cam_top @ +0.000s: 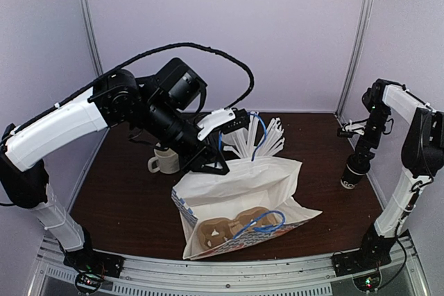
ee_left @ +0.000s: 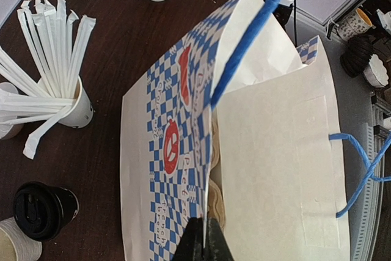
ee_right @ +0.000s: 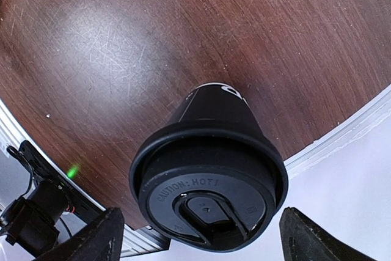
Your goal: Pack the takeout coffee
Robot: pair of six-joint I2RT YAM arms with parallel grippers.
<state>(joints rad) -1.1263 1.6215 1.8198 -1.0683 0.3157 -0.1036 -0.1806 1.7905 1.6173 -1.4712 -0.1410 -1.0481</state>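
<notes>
1. Black takeout cups, both lidded and upright, stand on the dark wooden table (ee_right: 122, 41) outside the paper bag (ee_left: 275, 169). The first cup (ee_right: 208, 169) is at the right side, and the second cup (ee_left: 43, 209) is near the cup of stirrers (ee_left: 76, 108). By my reading, neither is packed yet.
2. The left gripper (ee_left: 204, 244) is pressed together on the bag's rim and holds the mouth up and open. Something brown shows inside in the top view, perhaps a cardboard carrier, but the view is too poor to be sure.
3. The right gripper (ee_right: 211, 236) is spread wide just above the first cup. One finger is on each side of the lid, the cup is centred between them, and neither finger appears to touch it.
4. What is left, as I judge it, is to close on this cup, carry it into the open bag, and then do the same with the second cup.
</notes>
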